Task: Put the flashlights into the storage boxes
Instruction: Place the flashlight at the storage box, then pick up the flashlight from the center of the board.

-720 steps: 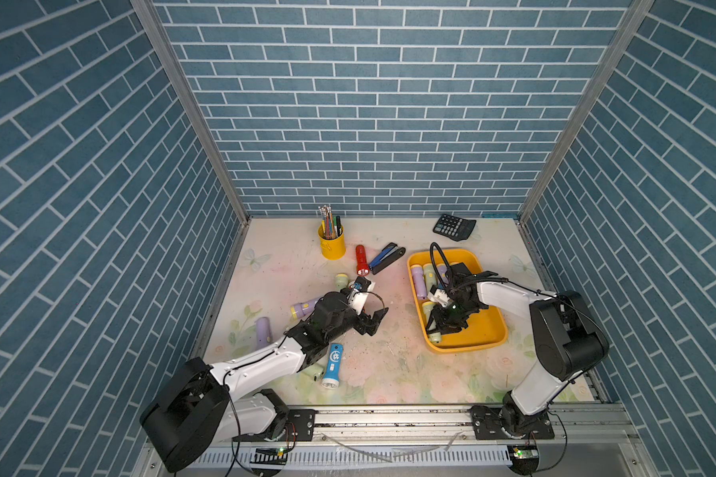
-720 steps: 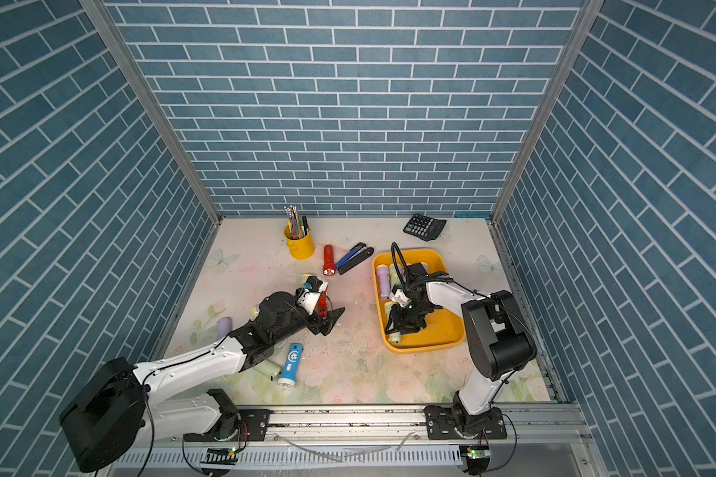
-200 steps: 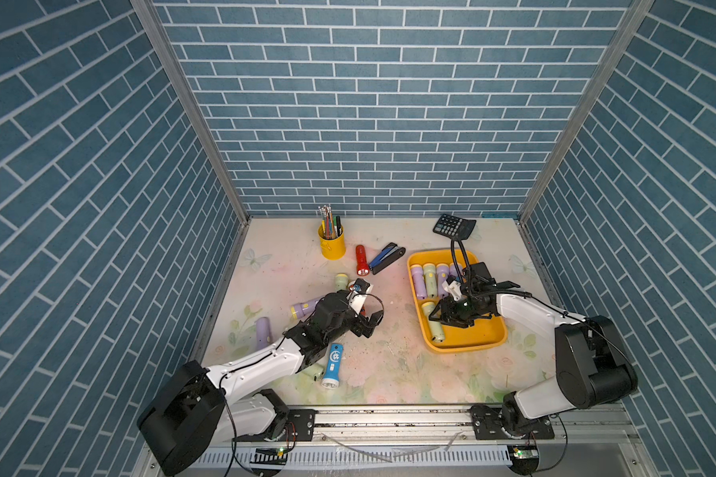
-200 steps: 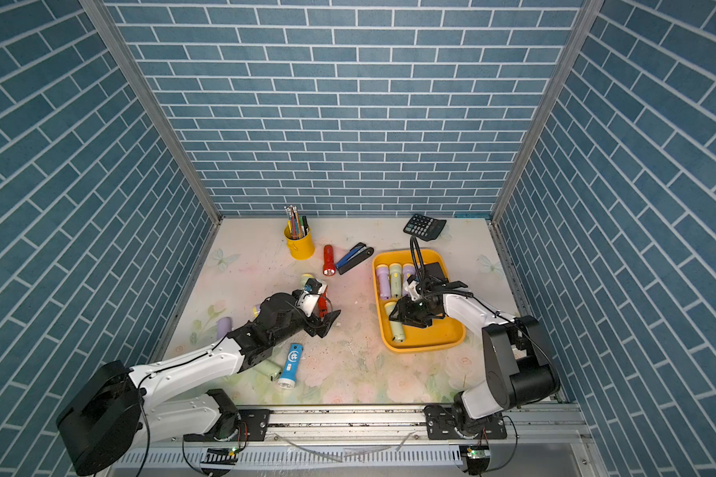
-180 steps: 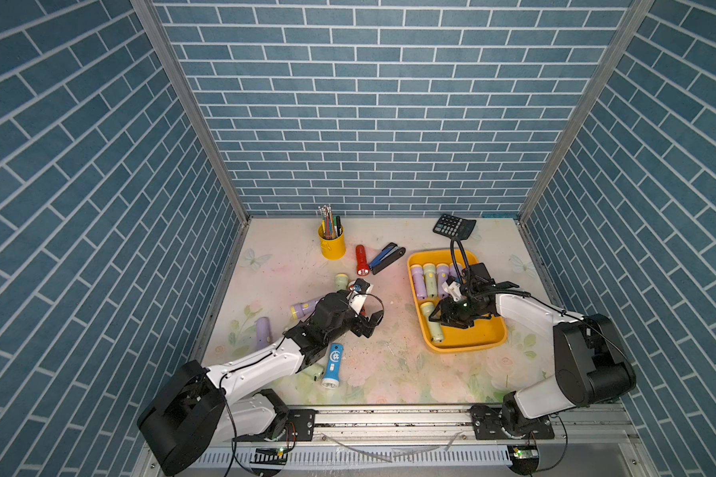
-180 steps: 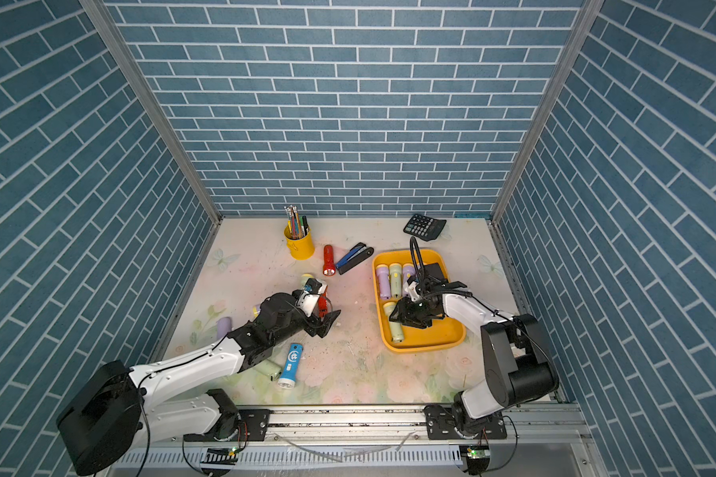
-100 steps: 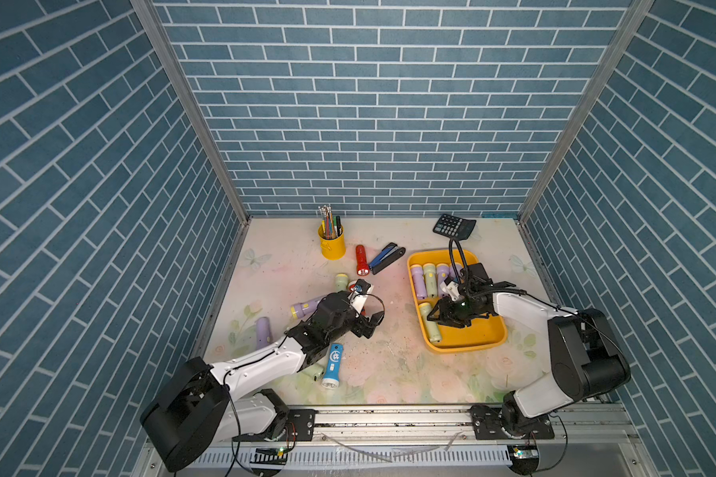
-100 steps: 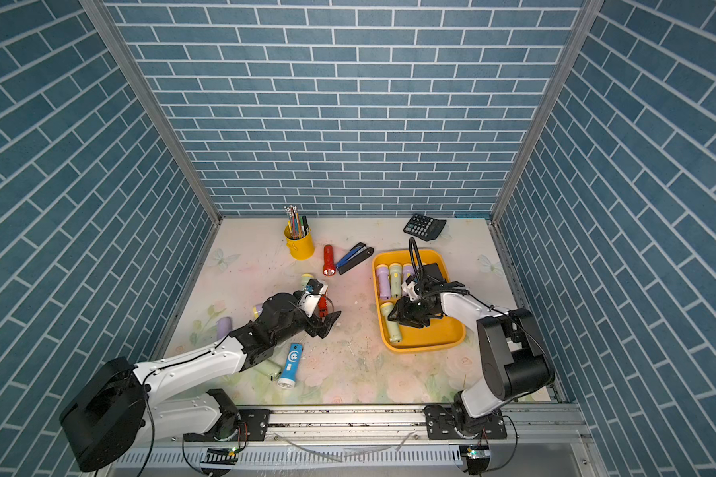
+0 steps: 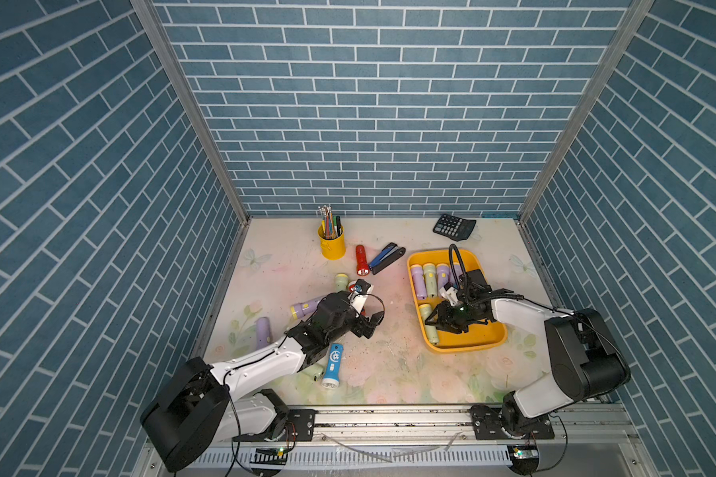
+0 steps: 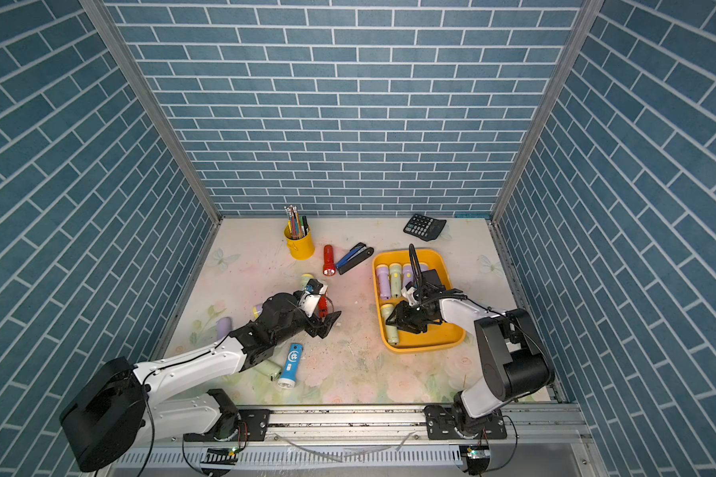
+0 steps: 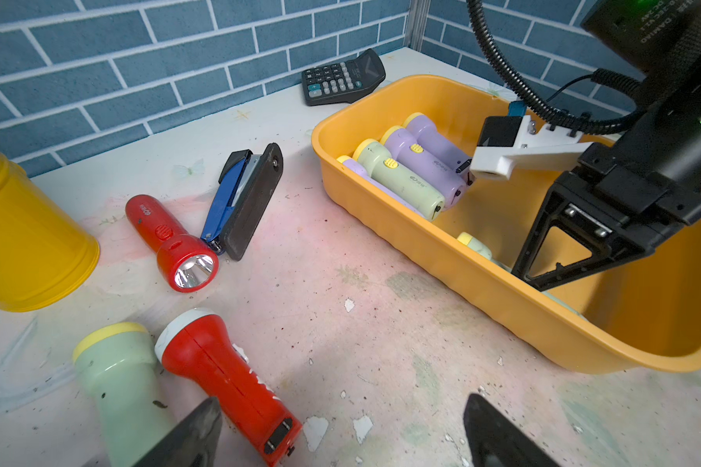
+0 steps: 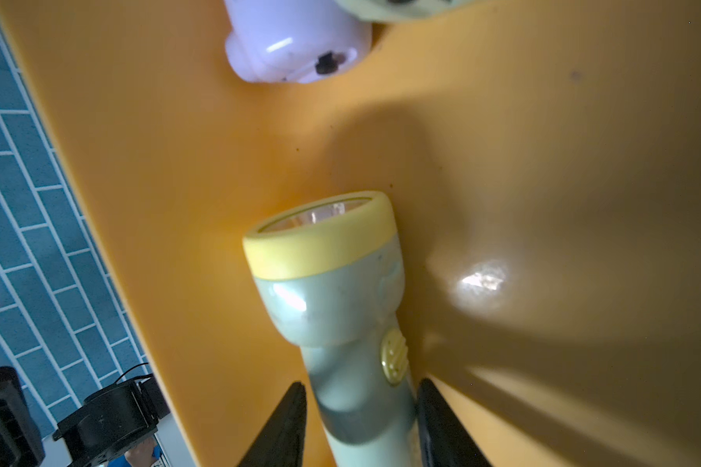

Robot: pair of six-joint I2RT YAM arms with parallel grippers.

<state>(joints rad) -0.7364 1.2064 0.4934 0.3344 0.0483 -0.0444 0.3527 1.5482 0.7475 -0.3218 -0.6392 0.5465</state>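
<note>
Left wrist view: the left gripper [image 11: 340, 400], jaws spread wide with only their tips in frame, holds nothing over the counter [image 11: 381, 323], beside a red flashlight [image 11: 227, 376]. Farther off, inside the yellow tray [image 11: 442, 263], the right gripper [image 12: 361, 382] pinches a pale green flashlight [image 12: 332, 307], whose tail is hidden.

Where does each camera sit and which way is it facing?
Both top views: high in front, looking down on the table; left arm, right arm show.
Left wrist: low over the table, facing the yellow tray; its open jaws show.
Right wrist: low over the tray, facing a pale green flashlight its jaws grip.
Shared: all show the tray.
</note>
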